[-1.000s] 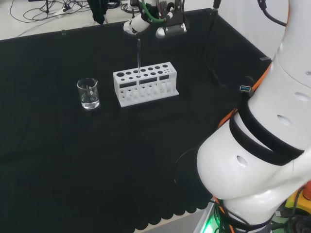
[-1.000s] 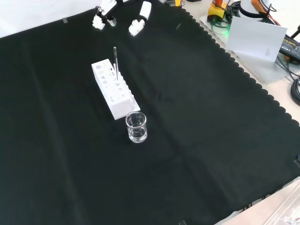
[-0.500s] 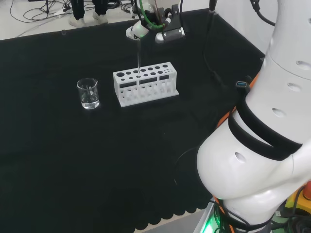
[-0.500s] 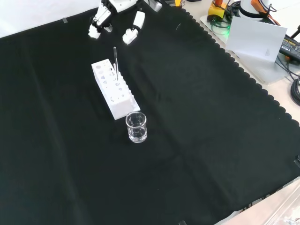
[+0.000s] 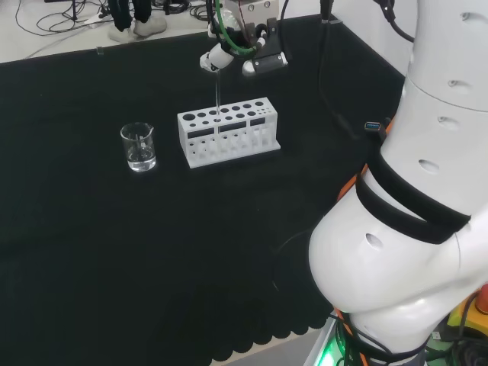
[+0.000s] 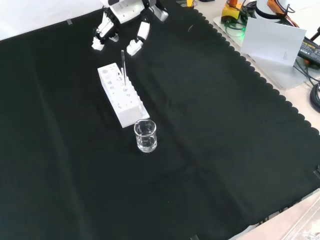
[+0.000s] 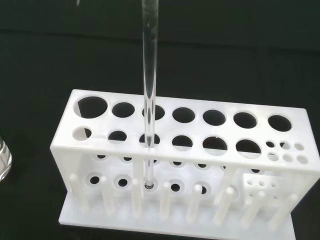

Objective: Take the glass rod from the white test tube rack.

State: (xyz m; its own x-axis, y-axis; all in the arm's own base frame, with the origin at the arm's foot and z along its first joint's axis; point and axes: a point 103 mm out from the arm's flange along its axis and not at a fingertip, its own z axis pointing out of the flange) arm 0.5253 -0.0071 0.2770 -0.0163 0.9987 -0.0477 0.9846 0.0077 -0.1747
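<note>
The robot hand [image 6: 119,22] hangs over the far side of the tabletop [image 6: 210,150] as the front view shows it, just above and beyond the white test tube rack [image 6: 121,95]. Its fingers [image 6: 133,46] reach down toward the cloth, spread apart and only slightly bent, so it reads as open, and it has hold of nothing. In the head view the robot hand [image 5: 236,55] sits at the top of the picture, right over the upper end of the glass rod [image 5: 217,90].

The glass rod [image 6: 122,62] stands in a hole of the rack's near row in the wrist view, a few holes in from the end with the largest holes. The wrist view shows its foot seated in the matching socket of the lower plate, with the rod [image 7: 149,95] rising straight up through the top plate. Its long axis is upright, nearly plumb, and its free end points up toward the fingers. In the front view the tip lies between the two finger groups and a little below them; whether any finger touches it I cannot tell.

So the rod lies directly beneath the robot hand, and the approach looks to be a short drop along the rod's own axis, then a closing of fingers and thumb on its upper part. After that the pull would have to go straight up, since a sideways drag would likely tip the rack.

A small glass beaker [image 6: 145,135] stands on the cloth near the rack's end with the largest holes, well clear of the rod.
</note>
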